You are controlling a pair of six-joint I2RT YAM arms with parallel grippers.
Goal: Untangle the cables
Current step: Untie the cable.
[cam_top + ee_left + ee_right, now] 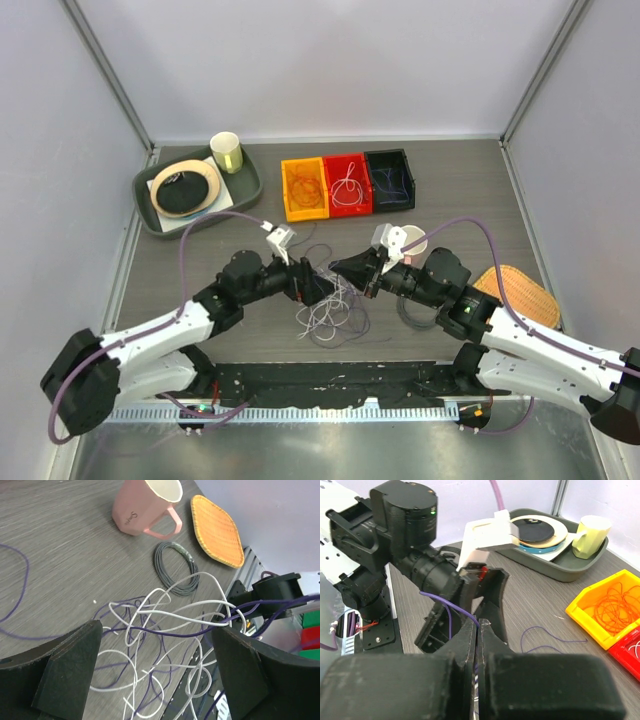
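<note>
At mid-table (450, 200), between the two arms, the cables (330, 312) are found as one loose heap of white and purple loops, lying on the wood well short of the three bins (347, 186) at the far side; part of the heap is raised off the surface and drawn taut. The left gripper (160, 662) is held wide apart around the raised loops, with nothing pinched; the right gripper (478, 630) is pressed closed on a purple strand (451, 603), and white loops seem to be caught with it, though that cannot be told for certain. If the strand were pulled while crossings are uncleared, knots could be tightened rather than freed; the whole heap could be dragged toward the grey coil (175, 567) and the pink mug (145, 507); the thin wire could be lost from the pads.
</note>
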